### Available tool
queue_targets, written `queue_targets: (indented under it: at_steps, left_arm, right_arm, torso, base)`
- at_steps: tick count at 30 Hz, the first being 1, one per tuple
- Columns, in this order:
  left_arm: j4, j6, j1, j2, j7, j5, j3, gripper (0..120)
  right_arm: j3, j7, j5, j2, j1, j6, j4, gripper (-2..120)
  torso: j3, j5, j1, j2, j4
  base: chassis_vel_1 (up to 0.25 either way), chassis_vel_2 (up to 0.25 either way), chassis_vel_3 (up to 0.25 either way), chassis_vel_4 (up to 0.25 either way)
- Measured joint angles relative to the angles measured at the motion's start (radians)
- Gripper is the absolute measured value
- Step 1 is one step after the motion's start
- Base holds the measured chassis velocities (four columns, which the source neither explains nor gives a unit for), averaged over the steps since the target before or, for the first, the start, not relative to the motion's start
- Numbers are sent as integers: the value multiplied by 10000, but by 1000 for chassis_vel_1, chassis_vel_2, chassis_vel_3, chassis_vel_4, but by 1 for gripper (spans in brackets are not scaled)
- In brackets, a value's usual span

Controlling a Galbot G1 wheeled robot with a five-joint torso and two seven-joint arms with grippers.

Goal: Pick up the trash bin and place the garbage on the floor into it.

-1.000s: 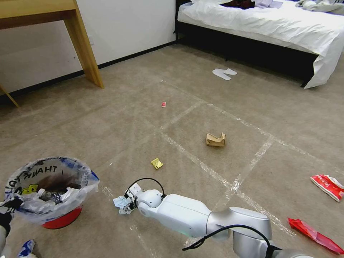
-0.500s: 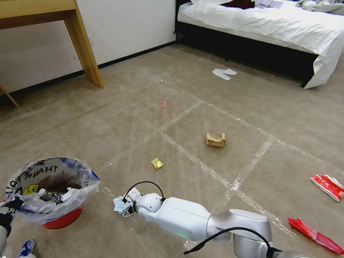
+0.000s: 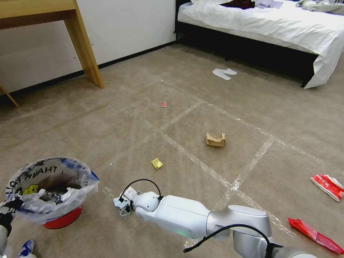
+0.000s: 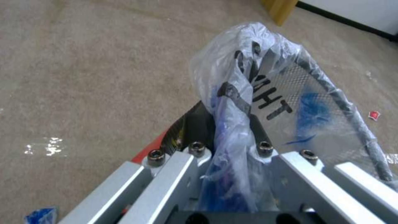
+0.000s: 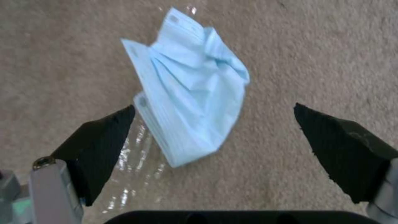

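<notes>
The trash bin point(image 3: 61, 218) is a red bucket with a clear printed bag, standing at the lower left of the head view. My left gripper point(image 3: 8, 210) is shut on its rim and bag; in the left wrist view the gripper point(image 4: 226, 127) pinches the bin's bag point(image 4: 290, 102). My right gripper point(image 3: 123, 208) hangs low over the floor point(image 3: 143, 125), right of the bin. It is open, with black fingertips point(image 5: 104, 140) either side of a crumpled pale blue piece of garbage point(image 5: 191, 93), seen again beside the gripper point(image 3: 116, 202) from the head.
More litter lies on the carpet: a yellow scrap point(image 3: 156, 163), a brown paper bag point(image 3: 215, 139), a small red wrapper point(image 3: 163, 104), and red wrappers point(image 3: 328, 186) point(image 3: 315, 234) at the right. White slippers point(image 3: 224, 73) lie near the bed point(image 3: 268, 25). A wooden table leg point(image 3: 86, 46) stands far left.
My right gripper has moved slightly left over the pale blue piece, covering more of it. The bin and left gripper have not moved.
</notes>
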Motion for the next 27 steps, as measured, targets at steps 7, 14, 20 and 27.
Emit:
queue_targets:
  at_steps: [7,14,20,27]
  left_arm:
    - [-180,-13,55,-43,1,-3,25,5]
    - [-225,-14,53,-87,0,-6,29,5]
    - [-284,-29,89,-120,8,-4,26,5]
    - [-325,-76,125,-180,26,0,27,5]
  right_arm:
    - [-26,-209,-207,-2,-27,144,-468,98]
    - [-112,-291,-225,-2,36,164,-529,98]
    - [-250,-456,-470,-2,103,329,-673,98]
    - [-330,-573,-640,-2,131,469,-843,93]
  torso:
    - [0,0,0,0,-1]
    - [0,0,0,-1,0]
    - [0,0,0,-2,-1]
    - [0,0,0,-1,0]
  base:
    - [0,0,0,0]
    - [0,0,0,0]
    - [0,0,0,0]
    - [0,0,0,0]
